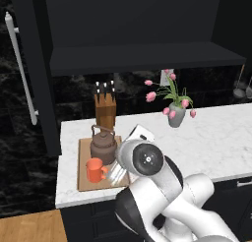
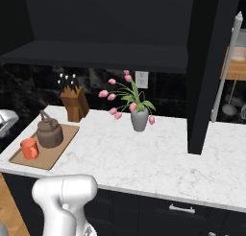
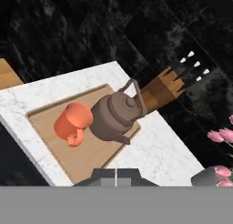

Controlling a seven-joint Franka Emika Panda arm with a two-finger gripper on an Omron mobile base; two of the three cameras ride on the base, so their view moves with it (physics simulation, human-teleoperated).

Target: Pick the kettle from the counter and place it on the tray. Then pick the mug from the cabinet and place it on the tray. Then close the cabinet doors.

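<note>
1. The two-finger gripper (image 3: 116, 176) has its dark tips pressed together, holding nothing, above the near edge of the white marble counter (image 2: 158, 158)
2. The small orange mug (image 3: 73, 122) stands on the flat light-brown wooden tray (image 3: 54, 120)
3. The squat dark-brown kettle (image 3: 114, 116) sits on the same tray, just beside the mug
4. Behind stand the wooden knife block (image 1: 105, 109) and the grey vase of pink tulips (image 2: 139, 117)
5. The dark cabinet doors (image 2: 210, 67) stand open

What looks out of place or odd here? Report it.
Nothing is spilled, tipped or damaged. The kettle and mug stand upright, side by side on the tray. The one thing not tidy: both cabinet doors hang wide open over the counter, with the shelf bare.
</note>
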